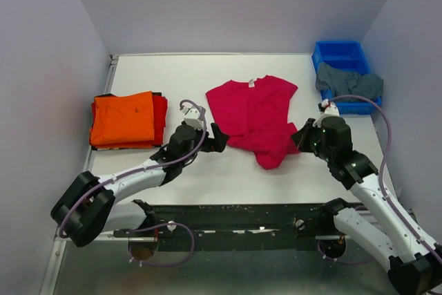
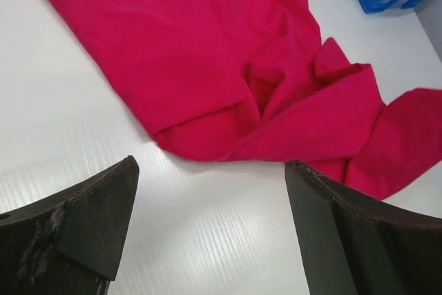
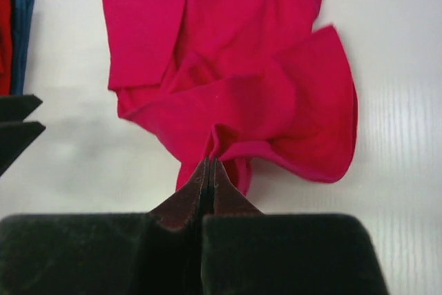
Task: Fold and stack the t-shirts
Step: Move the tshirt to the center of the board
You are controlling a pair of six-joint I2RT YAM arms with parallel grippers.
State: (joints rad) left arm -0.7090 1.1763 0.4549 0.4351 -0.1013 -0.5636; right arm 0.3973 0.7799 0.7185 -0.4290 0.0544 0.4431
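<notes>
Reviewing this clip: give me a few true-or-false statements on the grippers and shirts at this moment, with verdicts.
1. The left gripper is open and empty. True.
2. The right gripper is open, touching nothing. False: it is shut on the crumpled near edge of the crimson-pink t-shirt.
3. The orange t-shirt lies folded on top of the red t-shirt. True.
4. The grey-teal t-shirt is folded on the stack. False: it hangs crumpled over the rim of the blue bin.
</notes>
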